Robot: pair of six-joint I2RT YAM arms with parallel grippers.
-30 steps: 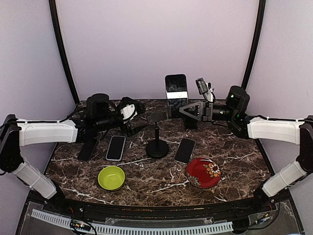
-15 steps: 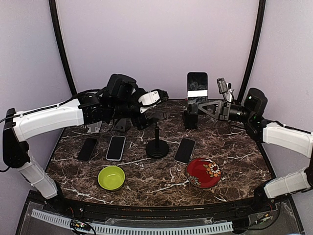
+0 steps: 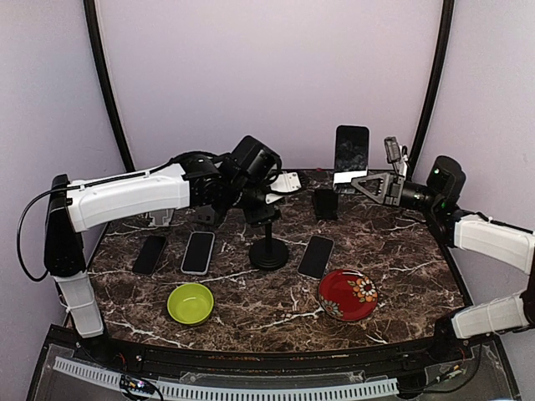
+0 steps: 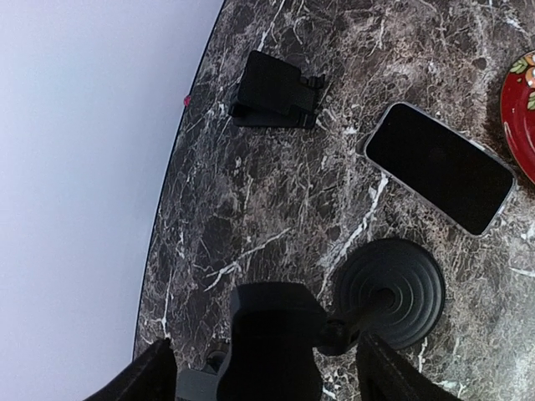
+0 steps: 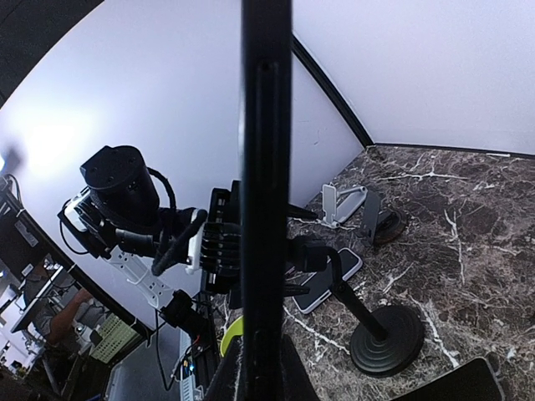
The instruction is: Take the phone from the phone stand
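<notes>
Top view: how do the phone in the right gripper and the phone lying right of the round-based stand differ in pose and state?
Pose: the held phone stands upright in the air; the lying phone rests flat on the table. State: the right gripper is shut on the held phone's lower edge; nothing touches the lying phone. Shared: both are dark rectangles, and neither sits on the round-based stand.

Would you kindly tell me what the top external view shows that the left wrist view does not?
Only top external: the right gripper holding the phone upright, and the green bowl. Only left wrist: the left gripper open, fingertips either side of the phone stand's head. Both: the stand's round base, a flat phone beside it, the red plate.
</notes>
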